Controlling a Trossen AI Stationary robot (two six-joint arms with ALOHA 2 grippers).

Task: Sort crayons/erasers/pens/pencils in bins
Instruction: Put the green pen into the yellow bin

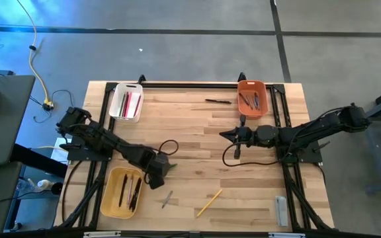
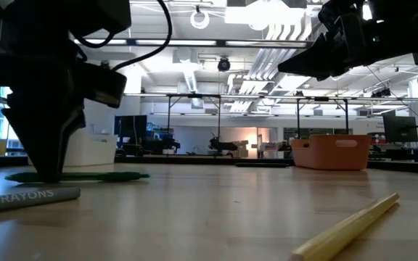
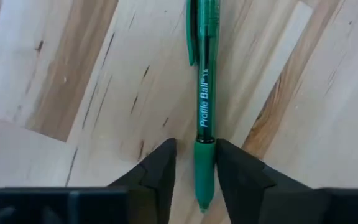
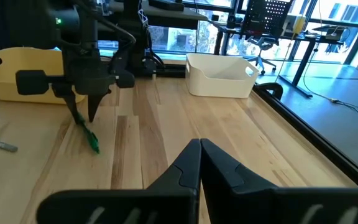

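Beside the yellow bin (image 1: pixel 120 192), near the counter's (image 1: pixel 197 139) front-left part, the left end effector (image 3: pixel 195 163) reaches down to the wood with its two fingers (image 3: pixel 160 165) parted only a little, one on each side of a green pen (image 3: pixel 204 93). The pen lies flat on the counter, its tip end between the fingers; whether they press it or merely flank it is hard to tell. The right wrist view shows the same pen (image 4: pixel 89 135) slanting out from under that end effector (image 4: pixel 92 111).

The right end effector (image 4: pixel 200 148) hangs over the middle of the counter, below the orange bin (image 1: pixel 252 98), its fingers pressed together and holding nothing.

Loose on the counter are a grey crayon (image 1: pixel 167 198), a yellow pencil (image 1: pixel 209 203) and a dark pen (image 1: pixel 218 101) left of the orange bin. The white bin (image 1: pixel 126 102) holds pink and red sticks, the orange bin dark ones, the yellow bin several more.
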